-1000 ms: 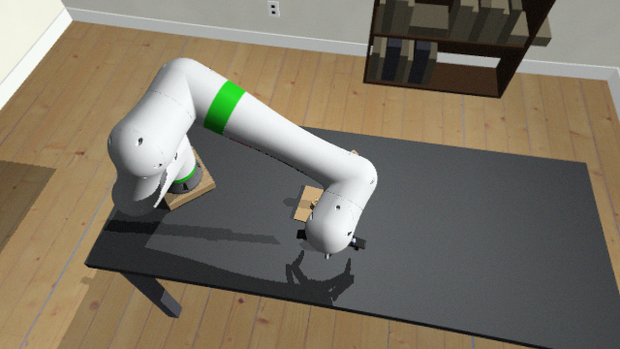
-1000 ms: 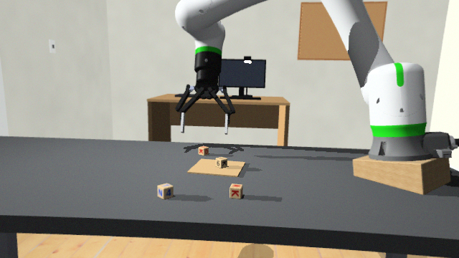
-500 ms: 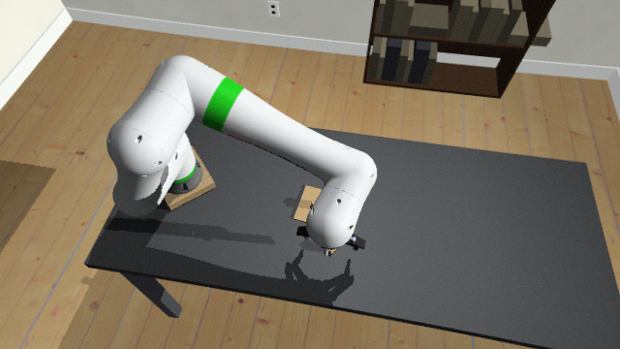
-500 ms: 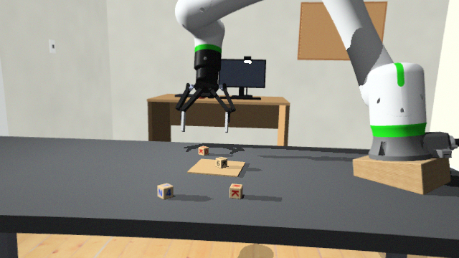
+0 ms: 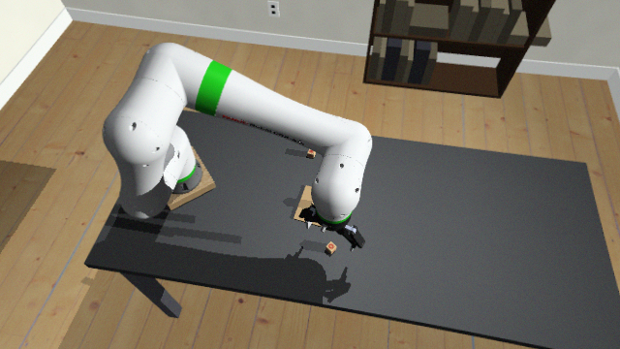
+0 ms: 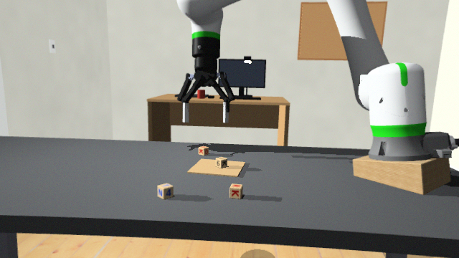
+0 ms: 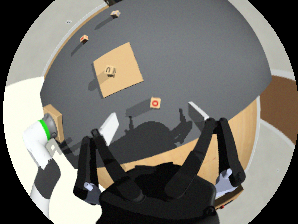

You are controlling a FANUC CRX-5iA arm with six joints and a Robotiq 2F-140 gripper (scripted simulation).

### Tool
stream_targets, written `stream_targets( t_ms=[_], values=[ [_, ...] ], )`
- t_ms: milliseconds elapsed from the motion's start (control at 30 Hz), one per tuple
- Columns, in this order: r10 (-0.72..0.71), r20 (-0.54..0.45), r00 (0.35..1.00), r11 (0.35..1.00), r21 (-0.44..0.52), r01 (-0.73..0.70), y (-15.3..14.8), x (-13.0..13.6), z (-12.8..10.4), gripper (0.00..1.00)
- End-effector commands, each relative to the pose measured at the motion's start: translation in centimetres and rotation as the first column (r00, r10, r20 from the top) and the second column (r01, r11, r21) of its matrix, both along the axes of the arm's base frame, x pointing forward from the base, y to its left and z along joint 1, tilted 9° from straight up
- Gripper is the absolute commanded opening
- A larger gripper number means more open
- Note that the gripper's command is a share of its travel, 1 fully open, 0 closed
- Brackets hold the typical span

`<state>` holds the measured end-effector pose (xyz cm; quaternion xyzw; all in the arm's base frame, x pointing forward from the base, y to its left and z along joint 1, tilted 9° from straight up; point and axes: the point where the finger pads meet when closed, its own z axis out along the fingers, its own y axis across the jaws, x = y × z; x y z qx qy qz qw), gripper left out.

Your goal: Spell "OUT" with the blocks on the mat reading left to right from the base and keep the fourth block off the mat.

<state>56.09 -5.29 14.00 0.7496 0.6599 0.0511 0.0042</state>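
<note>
A tan mat [image 6: 216, 167] lies near the middle of the dark table; it also shows in the wrist view [image 7: 116, 70]. One block with black markings [image 6: 221, 162] sits on it. A block with red markings [image 6: 203, 150] lies just off the mat's far edge; it also shows in the top view [image 5: 330, 247] and in the wrist view [image 7: 154, 103]. A blue-lettered block [image 6: 165, 190] and a red K block [image 6: 236, 190] lie off the mat on the near side. My gripper [image 6: 204, 115] is open and empty, high above the red-marked block. Top letters are too small to read.
The robot base stands on a wooden plinth [image 6: 401, 173] at the table's right in the exterior view. In the top view the arm hides most of the mat [image 5: 305, 204], and one block [image 5: 311, 153] shows behind the forearm.
</note>
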Motion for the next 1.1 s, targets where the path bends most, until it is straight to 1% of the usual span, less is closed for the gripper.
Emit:
stream_targets(
  t_ms=[0, 33, 100, 133, 167, 200, 367, 867, 967, 1033, 1067],
  values=[
    [-0.092, 0.010, 0.996, 0.994, -0.053, 0.092, 0.2, -0.1, 1.0, 1.00],
    [-0.139, 0.023, 0.990, 0.987, -0.073, 0.140, 0.3, -0.1, 1.6, 1.00],
    [-0.145, 0.025, 0.989, 0.986, -0.076, 0.147, 0.3, -0.1, 1.7, 1.00],
    [-0.190, 0.041, 0.981, 0.977, -0.093, 0.193, 0.4, -0.1, 2.3, 1.00],
    [-0.190, 0.041, 0.981, 0.977, -0.093, 0.193, 0.4, -0.1, 2.3, 1.00],
    [-0.224, 0.056, 0.973, 0.968, -0.104, 0.229, 0.5, -0.1, 2.8, 1.00],
    [-0.267, 0.077, 0.961, 0.954, -0.117, 0.275, 0.7, 0.0, 3.5, 1.00],
    [-0.267, 0.077, 0.961, 0.954, -0.117, 0.275, 0.7, 0.0, 3.5, 1.00],
    [-0.267, 0.074, 0.961, 0.954, -0.117, 0.275, 0.6, 0.1, 2.1, 1.00],
    [-0.267, 0.074, 0.961, 0.954, -0.117, 0.275, 0.6, 0.1, 2.1, 1.00],
    [-0.267, 0.072, 0.961, 0.955, -0.117, 0.274, 0.6, 0.1, 1.4, 1.00]
  ],
)
